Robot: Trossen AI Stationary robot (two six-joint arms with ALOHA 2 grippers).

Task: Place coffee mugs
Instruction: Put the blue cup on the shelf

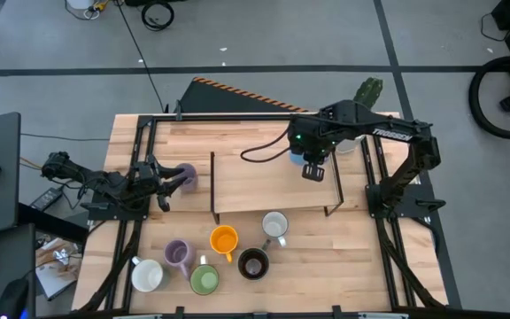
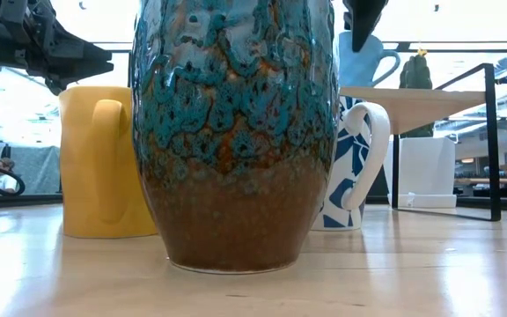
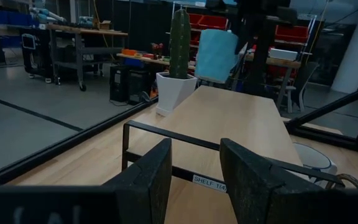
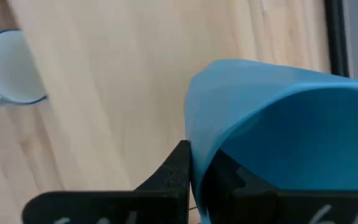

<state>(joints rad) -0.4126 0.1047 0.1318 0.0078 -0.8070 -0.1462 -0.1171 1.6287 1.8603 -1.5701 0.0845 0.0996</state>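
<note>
The right pincer (image 1: 314,164) hangs over the far right part of the shelf (image 1: 255,182) and is clenched on the rim of the blue mug (image 4: 291,137), one finger inside the wall and one outside. In the low view that mug (image 2: 363,57) sits just above the shelf board, below the pincer; whether it touches the board cannot be told. The cactus pot (image 3: 174,90) stands beyond this pincer, at the shelf's far end.

The left pincer (image 1: 168,182) waits at the shelf's left end, its fingers (image 3: 151,177) parted and holding nothing; a lavender mug (image 1: 187,175) lies just beside it.

Nearer the table's (image 1: 352,257) front edge, well apart from both pincers, stand the grey mug (image 1: 274,225), orange mug (image 1: 224,239), brown mug (image 1: 253,264), a second lavender mug (image 1: 177,255), green mug (image 1: 204,280) and white mug (image 1: 147,275).
</note>
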